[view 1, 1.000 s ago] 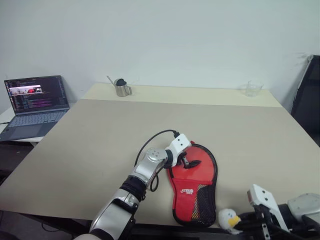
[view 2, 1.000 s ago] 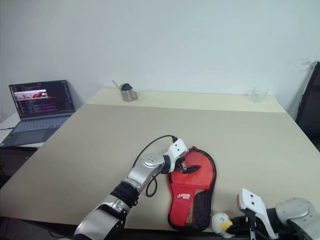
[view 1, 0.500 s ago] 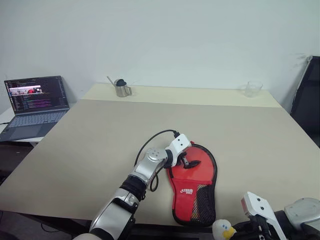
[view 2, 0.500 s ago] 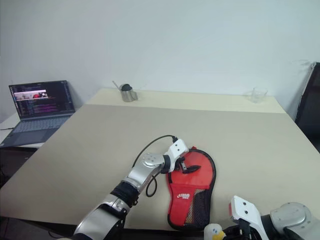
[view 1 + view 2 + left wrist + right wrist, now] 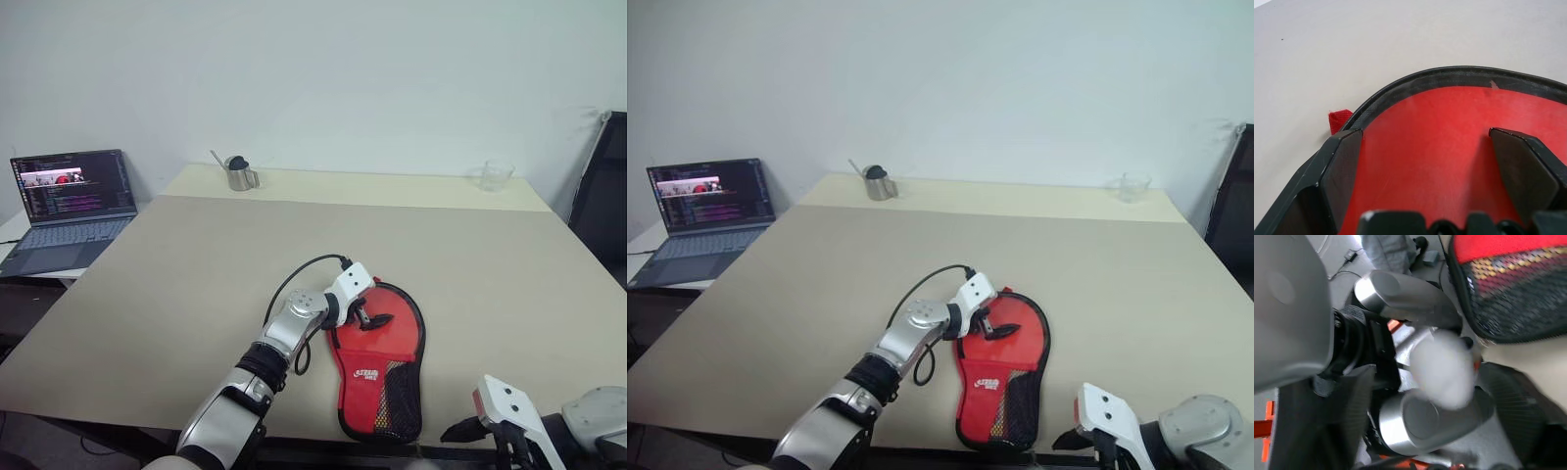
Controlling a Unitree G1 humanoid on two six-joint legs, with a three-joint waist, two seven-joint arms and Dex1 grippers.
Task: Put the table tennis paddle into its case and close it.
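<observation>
The case [image 5: 378, 364] lies flat near the table's front edge, red front up, with a white logo and a black mesh panel at its narrow end. My left gripper [image 5: 375, 318] rests open on the case's round end, and its black fingers [image 5: 1342, 166] straddle the red fabric inside the black rim [image 5: 1459, 76]. The table tennis paddle is hidden. My right gripper [image 5: 460, 433] is held at the front edge at the right, open. In the right wrist view a blurred white plush toy [image 5: 1442, 369] is loose between the spread fingers [image 5: 1327, 421].
An open laptop [image 5: 69, 201] sits on a side table at the left. A metal pitcher [image 5: 238, 173] and a clear glass cup [image 5: 497, 174] stand along the far edge of the beige table [image 5: 196, 264]. A dark chair [image 5: 602, 196] stands at the right.
My right gripper has opened and let go of the white plush toy, which has dropped out of the eye views. The left gripper and the case have not moved.
</observation>
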